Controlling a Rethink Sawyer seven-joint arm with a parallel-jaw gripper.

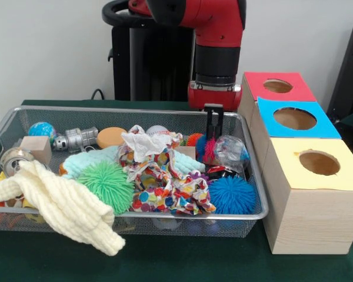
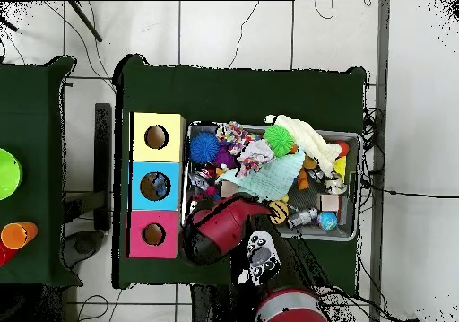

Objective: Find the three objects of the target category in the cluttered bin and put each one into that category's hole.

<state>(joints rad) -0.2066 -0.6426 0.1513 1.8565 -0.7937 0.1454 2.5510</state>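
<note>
Writing: no readable brand, label or lettering shows on any item in either view.
Bin (image 1: 12,113): silver wire mesh, on a dark green table (image 1: 165,264), full of mixed toys and cloth; it serves as the landmark below.
Boxes: three pale wooden boxes stand in a row just beside the bin's side, each with a round hole in a coloured top: yellow box (image 1: 317,161), blue box (image 1: 294,118), red box (image 1: 277,86).
Gripper (image 1: 214,126): black, hanging from the red arm (image 1: 215,26), lowered into the bin's back corner nearest the boxes; the fingers look close together, but whether they grip anything I cannot tell.
Blue ball (image 1: 231,195): spiky, rubbery, in the bin's front corner beside the yellow box.
Green ball (image 1: 107,185): same spiky kind, near the bin's front middle.
Paper (image 1: 165,176): crumpled, white with coloured dots, in the bin's middle between the two spiky balls.
Cloth (image 1: 65,205): cream, ribbed knit, draped over the bin's front rim at the end away from the boxes.
Clear wrapper (image 1: 230,150): crinkled plastic with coloured bits inside, just beside the gripper.
Globe ball (image 1: 42,129): small, blue and green, at the bin's back corner away from the boxes.
Wood block (image 1: 36,147): plain cube, just in front of the globe ball.
Metal part (image 1: 76,140): silver, ribbed, cylinder-like, along the bin's back.
Orange disc (image 1: 110,137): flat, rounded, just beside the metal part.
Overhead: the arm covers the bin's corner nearest the red box; the gripper itself is hidden there.
</note>
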